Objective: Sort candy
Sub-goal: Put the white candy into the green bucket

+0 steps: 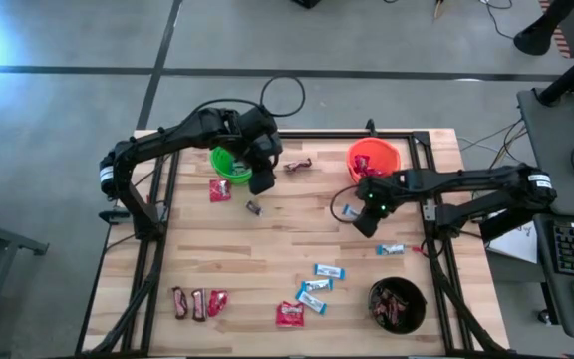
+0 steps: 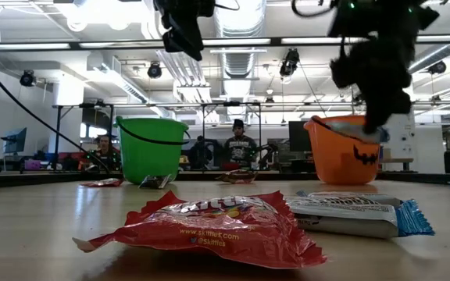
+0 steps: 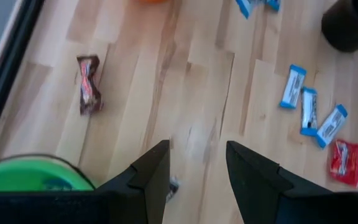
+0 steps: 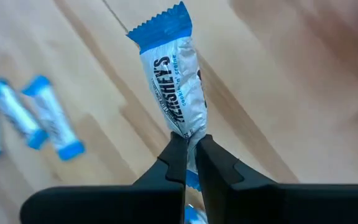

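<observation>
Right gripper (image 4: 190, 152) is clamped on one end of a light-blue-and-white wrapped bar (image 4: 174, 87), fingers pinched tight, the packet sticking straight out ahead of the fingertips along its long axis, its crimped blue far end pointing away from the wrist. In the overhead view that gripper (image 1: 359, 209) sits just below the orange round bucket (image 1: 391, 153), so the bar is off the wooden table (image 1: 267, 249) and the bucket lies right beside it, toward the back edge. From table level the bar appears to hang in front of the bucket's rim, though whether it is over the opening I cannot tell. My read: the bar needs to go to the left gripper, for the green bucket

Left gripper (image 3: 197, 165) is spread and carries nothing, hovering beside the green round bucket (image 1: 229, 162). A small dark wrapped sweet (image 1: 254, 207) lies on the wood just below it, nearer this arm than the other
</observation>
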Robot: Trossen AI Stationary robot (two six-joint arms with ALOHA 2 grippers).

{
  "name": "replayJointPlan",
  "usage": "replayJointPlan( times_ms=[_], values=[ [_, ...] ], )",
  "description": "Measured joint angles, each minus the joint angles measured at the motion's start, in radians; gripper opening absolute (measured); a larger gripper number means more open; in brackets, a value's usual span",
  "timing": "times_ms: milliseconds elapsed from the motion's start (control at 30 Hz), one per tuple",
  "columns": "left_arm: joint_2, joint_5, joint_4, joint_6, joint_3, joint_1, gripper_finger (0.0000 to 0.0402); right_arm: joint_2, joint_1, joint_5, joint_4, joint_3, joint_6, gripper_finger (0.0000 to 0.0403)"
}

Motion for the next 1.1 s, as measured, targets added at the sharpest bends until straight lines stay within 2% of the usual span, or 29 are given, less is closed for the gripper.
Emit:
replayJointPlan(
  times_ms=[233, 333, 567, 967, 1100],
  values=[
    [0.0, 0.011, 0.071, -0.003, 0.0, -0.002, 0.0139, 0.0, 0.0, 0.009, -0.003, 0.162, -0.063, 0.0012],
    [0.0, 0.054, 0.114, -0.008, 0.0, -0.002, 0.0139, 0.0, 0.0, 0.012, -0.002, 0.232, -0.095, 0.0012],
    [0.011, 0.172, 0.288, -0.06, 0.0, -0.002, 0.0139, 0.0, 0.0, 0.106, -0.005, 0.352, -0.146, 0.0012],
    [0.106, 0.295, 0.437, -0.115, 0.0, -0.011, 0.0139, 0.001, -0.001, 0.141, 0.004, 0.388, -0.181, 0.0012],
    [0.143, 0.353, 0.531, -0.157, -0.001, -0.019, 0.0139, 0.002, 0.0, 0.141, 0.003, 0.384, -0.181, 0.0013]
  ],
)
